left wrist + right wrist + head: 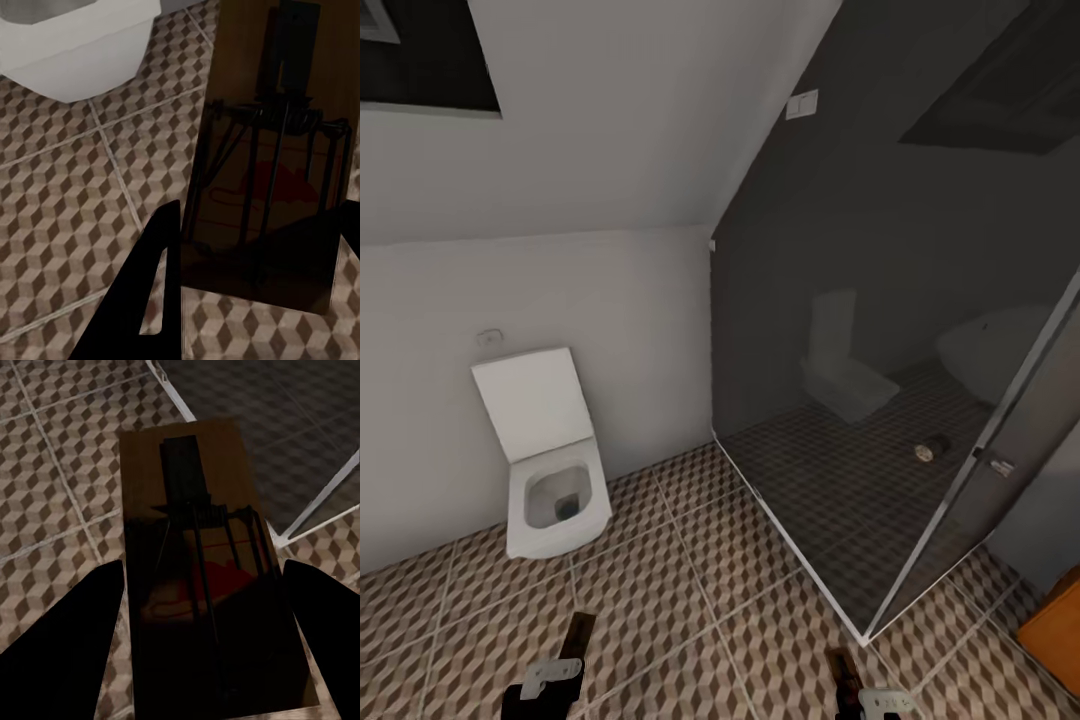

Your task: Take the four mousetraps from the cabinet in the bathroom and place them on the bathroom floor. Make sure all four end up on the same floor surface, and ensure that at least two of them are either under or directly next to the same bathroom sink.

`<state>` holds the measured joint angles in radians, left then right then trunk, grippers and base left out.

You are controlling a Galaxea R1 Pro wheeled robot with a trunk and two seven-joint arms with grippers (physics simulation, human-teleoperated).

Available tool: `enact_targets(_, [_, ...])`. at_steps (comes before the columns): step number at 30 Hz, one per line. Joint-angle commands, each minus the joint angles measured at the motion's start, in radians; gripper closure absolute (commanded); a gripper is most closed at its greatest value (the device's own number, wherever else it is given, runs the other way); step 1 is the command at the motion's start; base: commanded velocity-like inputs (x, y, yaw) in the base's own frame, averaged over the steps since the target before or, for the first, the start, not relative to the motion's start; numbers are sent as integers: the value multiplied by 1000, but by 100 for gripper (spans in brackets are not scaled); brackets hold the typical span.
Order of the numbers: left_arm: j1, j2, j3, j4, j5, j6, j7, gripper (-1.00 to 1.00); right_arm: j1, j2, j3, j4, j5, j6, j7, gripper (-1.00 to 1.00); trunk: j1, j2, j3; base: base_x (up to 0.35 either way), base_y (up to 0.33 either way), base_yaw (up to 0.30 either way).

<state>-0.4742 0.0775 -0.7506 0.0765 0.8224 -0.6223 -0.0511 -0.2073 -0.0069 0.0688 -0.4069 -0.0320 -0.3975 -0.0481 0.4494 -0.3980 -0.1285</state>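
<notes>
I carry one mousetrap clamped in my left gripper and another mousetrap clamped in my right gripper, both above the cube-patterned bathroom floor. A white toilet sits at ten o'clock, a glass shower enclosure at two. I judge I should find the sink, lower each trap flat, then release gently.
</notes>
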Motion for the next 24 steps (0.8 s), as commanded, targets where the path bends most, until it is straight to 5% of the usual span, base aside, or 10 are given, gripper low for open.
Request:
enact_targets(1, [-1,-1,-8,3,7,-4,-1,100,-1,-1,6,0,-3,-3,-5,100,1,-2,-1,0,0,268])
enact_targets(24, [-1,-2,-8,3,7,-4,-1,100,0,-1,6,0,-3,-3,-5,100,1,-2,14,0,0,268])
